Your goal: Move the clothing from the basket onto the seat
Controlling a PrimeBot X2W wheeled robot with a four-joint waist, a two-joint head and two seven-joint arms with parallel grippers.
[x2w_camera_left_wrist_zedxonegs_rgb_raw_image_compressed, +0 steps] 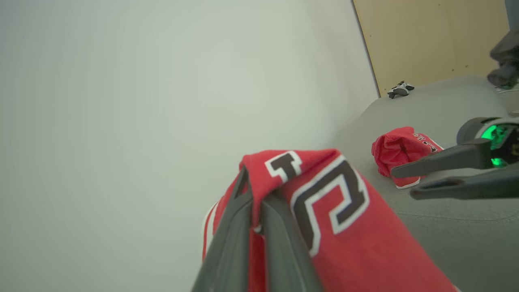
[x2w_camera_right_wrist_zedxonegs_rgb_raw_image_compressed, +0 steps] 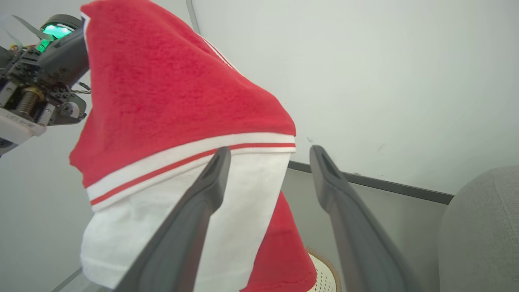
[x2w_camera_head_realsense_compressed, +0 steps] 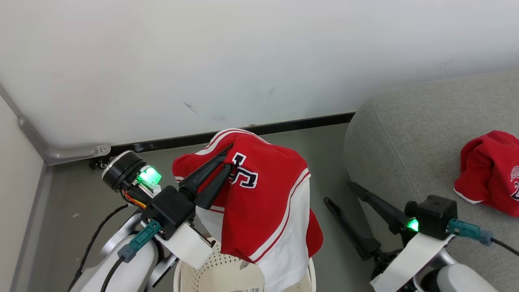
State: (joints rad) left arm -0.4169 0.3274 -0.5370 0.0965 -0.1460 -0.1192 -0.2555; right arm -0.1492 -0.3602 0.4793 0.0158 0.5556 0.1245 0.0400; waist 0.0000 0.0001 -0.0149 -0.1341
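Observation:
My left gripper (x2w_camera_head_realsense_compressed: 228,157) is shut on a fold of a red jersey (x2w_camera_head_realsense_compressed: 263,202) with white stripes and black-white lettering, holding it up over the cream perforated basket (x2w_camera_head_realsense_compressed: 219,275). The jersey (x2w_camera_left_wrist_zedxonegs_rgb_raw_image_compressed: 348,227) drapes over the fingers and hangs down into the basket. My right gripper (x2w_camera_head_realsense_compressed: 338,192) stands open to the right of the jersey, near the grey seat (x2w_camera_head_realsense_compressed: 405,134), with nothing between its fingers; the jersey (x2w_camera_right_wrist_zedxonegs_rgb_raw_image_compressed: 182,121) hangs just left of them. A second red garment (x2w_camera_head_realsense_compressed: 490,170) lies crumpled on the seat, and that garment (x2w_camera_left_wrist_zedxonegs_rgb_raw_image_compressed: 399,150) lies beyond the right gripper (x2w_camera_left_wrist_zedxonegs_rgb_raw_image_compressed: 401,182).
A white wall (x2w_camera_head_realsense_compressed: 243,61) with a dark baseboard (x2w_camera_head_realsense_compressed: 284,125) stands behind the basket, and a metal corner post (x2w_camera_head_realsense_compressed: 36,138) is at the left. Grey floor (x2w_camera_head_realsense_compressed: 324,162) lies between basket and seat. A small dark controller (x2w_camera_left_wrist_zedxonegs_rgb_raw_image_compressed: 399,89) rests on the seat's far side.

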